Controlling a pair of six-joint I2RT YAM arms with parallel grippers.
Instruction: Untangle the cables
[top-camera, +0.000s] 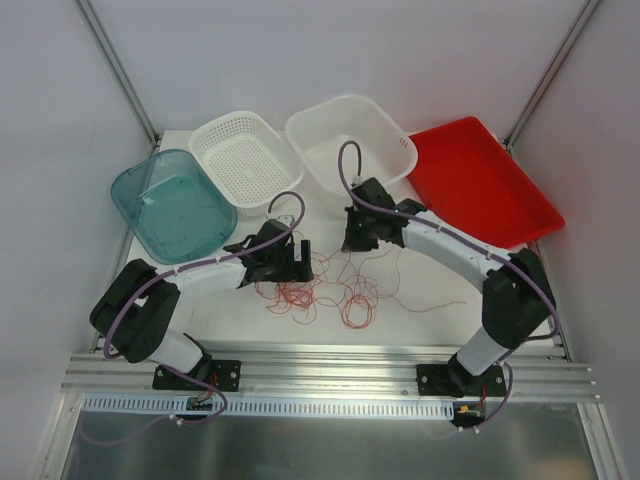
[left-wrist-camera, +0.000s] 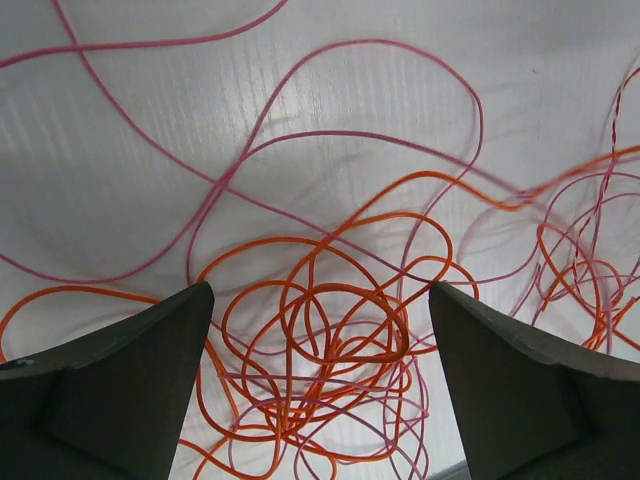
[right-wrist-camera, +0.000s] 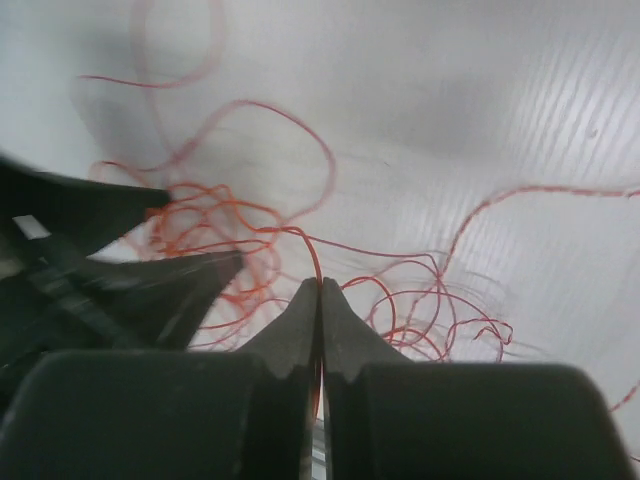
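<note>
The cables (top-camera: 322, 288) are thin red-orange and pink strands, lying in a loose tangle on the white table between the two arms. My left gripper (top-camera: 290, 262) hangs over the tangle's left part. In the left wrist view it (left-wrist-camera: 320, 290) is open, its dark fingers (left-wrist-camera: 130, 380) straddling a knot of orange loops (left-wrist-camera: 335, 340) without touching them. My right gripper (top-camera: 358, 240) is at the tangle's upper right. In the right wrist view it (right-wrist-camera: 320, 283) is shut on one orange cable strand (right-wrist-camera: 314, 252), which rises from between its tips. The left gripper's fingers (right-wrist-camera: 160, 280) show close by.
Along the back of the table stand a teal bin (top-camera: 172, 208), a white perforated basket (top-camera: 245, 155), a white tub (top-camera: 385, 130) and a red tray (top-camera: 482, 185). An aluminium rail (top-camera: 320, 375) runs along the near edge. Purple arm cables (top-camera: 345, 165) loop above both wrists.
</note>
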